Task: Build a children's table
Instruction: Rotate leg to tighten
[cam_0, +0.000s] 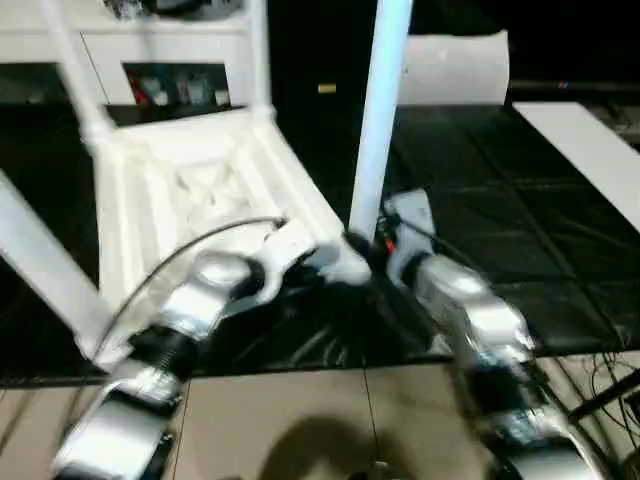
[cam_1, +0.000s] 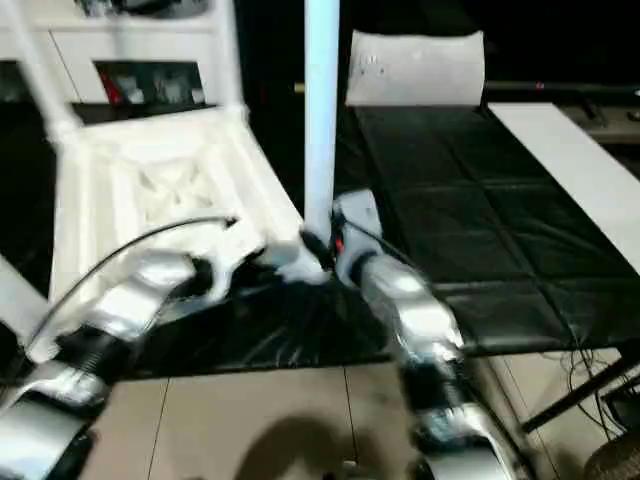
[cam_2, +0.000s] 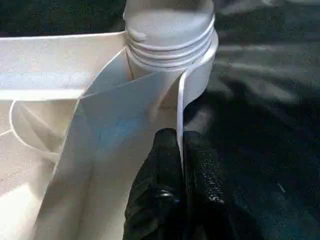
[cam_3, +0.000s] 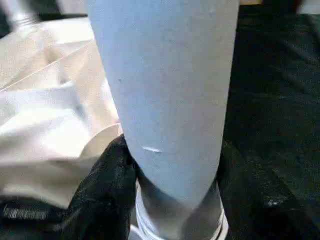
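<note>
A: From the head camera, where does the table stand?

B: The tabletop (cam_0: 190, 190) lies underside up on the black mat (cam_0: 520, 210), legs already upright at its far corners. A fourth leg (cam_0: 378, 120) stands in the near corner socket.

A: And the left wrist camera?

B: The left gripper (cam_2: 181, 165) is pinched shut on the tabletop's thin rim, just below the socket and the leg's threaded end.

A: The right wrist camera?

B: The right gripper (cam_3: 170, 180) clamps the leg near its base, fingers (cam_3: 107, 185) half spread around the tube.

A: So which step?

B: Seating the last leg, I'd judge. Next calls for twisting it home while the rim is braced.
</note>
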